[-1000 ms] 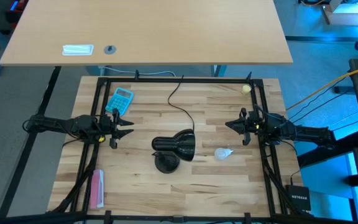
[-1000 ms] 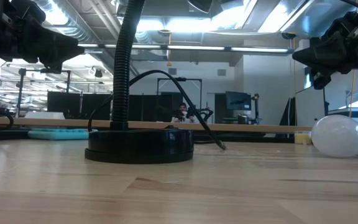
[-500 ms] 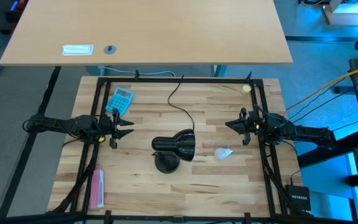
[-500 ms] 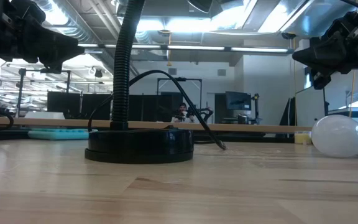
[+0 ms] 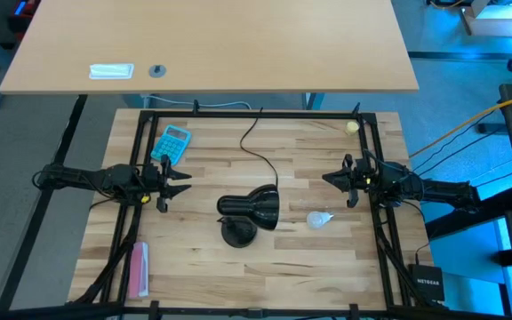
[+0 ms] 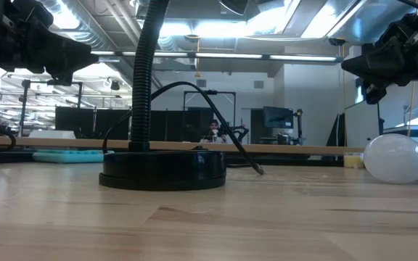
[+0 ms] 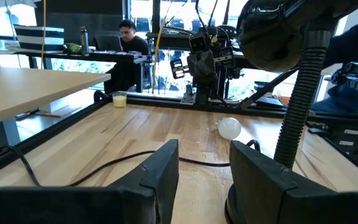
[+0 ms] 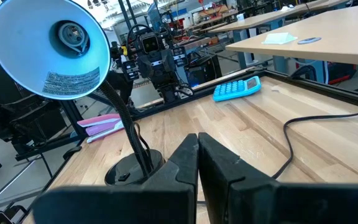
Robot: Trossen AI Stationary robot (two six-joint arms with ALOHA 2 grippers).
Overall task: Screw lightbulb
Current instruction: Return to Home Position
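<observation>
Wooden table with one lightbulb, one lamp; left hand wide, right hand narrow.

The small white frosted lightbulb lay on the pale wooden table, beyond the left gripper, whose fingers were apart, near the black gooseneck lamp.

Your wooden surface is carrying a black lamp, a lightbulb lying beside it, a blue calculator, a pink packet and a yellow cup.
</observation>
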